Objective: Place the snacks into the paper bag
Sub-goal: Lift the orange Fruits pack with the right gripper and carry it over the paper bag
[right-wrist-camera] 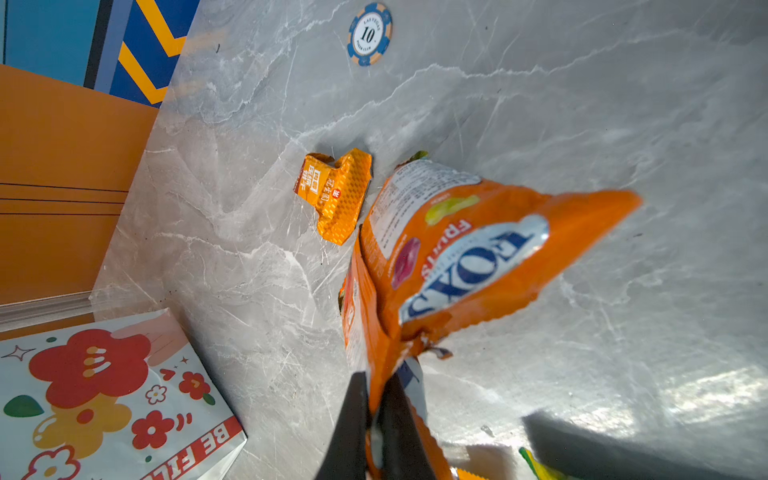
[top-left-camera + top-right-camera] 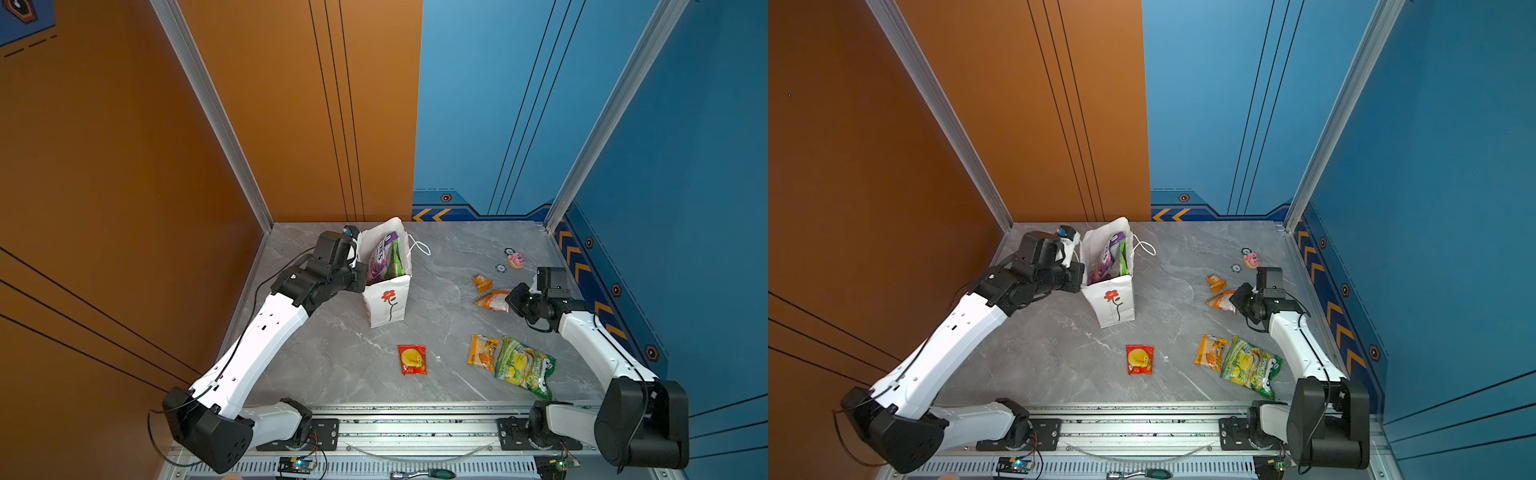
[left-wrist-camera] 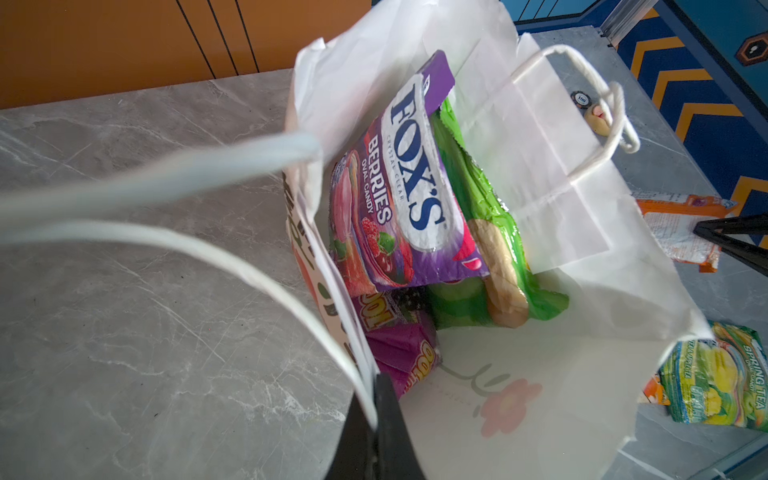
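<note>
The white paper bag (image 2: pixel 388 301) (image 2: pixel 1113 301) stands upright at the back of the table, red flower on its side. My left gripper (image 3: pixel 376 392) is shut on the bag's left rim, and the mouth gapes open. Inside lie a purple Fox's packet (image 3: pixel 415 178), a green packet (image 3: pixel 478 199) and a purple grape packet (image 3: pixel 405 353). My right gripper (image 1: pixel 376 401) (image 2: pixel 513 300) is shut on the edge of an orange Fox's packet (image 1: pixel 469 249) (image 2: pixel 492 300). On the table lie a small orange packet (image 2: pixel 482 282), an orange packet (image 2: pixel 482 352), a green-yellow packet (image 2: pixel 523 366) and a small red packet (image 2: pixel 411 359).
A pink donut toy (image 2: pixel 516 260) and poker chips (image 2: pixel 500 268) (image 1: pixel 369 34) lie at the back right, just behind the right arm. Orange and blue walls close in the table on three sides. A metal rail (image 2: pixel 415 428) runs along the front edge.
</note>
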`<action>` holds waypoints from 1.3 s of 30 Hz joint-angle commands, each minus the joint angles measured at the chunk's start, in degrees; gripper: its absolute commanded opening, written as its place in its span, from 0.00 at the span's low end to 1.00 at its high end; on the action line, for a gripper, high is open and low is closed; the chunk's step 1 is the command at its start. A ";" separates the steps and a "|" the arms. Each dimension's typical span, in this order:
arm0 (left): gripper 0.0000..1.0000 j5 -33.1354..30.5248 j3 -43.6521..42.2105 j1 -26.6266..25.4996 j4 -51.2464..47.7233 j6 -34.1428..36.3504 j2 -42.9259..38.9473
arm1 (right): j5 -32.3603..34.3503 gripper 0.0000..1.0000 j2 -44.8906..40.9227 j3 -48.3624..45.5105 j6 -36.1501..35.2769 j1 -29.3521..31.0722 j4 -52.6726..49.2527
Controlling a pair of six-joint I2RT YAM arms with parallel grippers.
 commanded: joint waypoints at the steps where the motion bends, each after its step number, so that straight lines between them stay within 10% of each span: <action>1: 0.00 -0.71 0.41 0.52 2.96 -0.18 -1.32 | 2.74 0.00 -1.75 3.09 0.19 0.57 -1.50; 39: 0.00 0.87 0.48 0.38 2.94 -0.76 -1.20 | 12.36 0.00 -3.12 25.02 -4.32 14.83 -12.44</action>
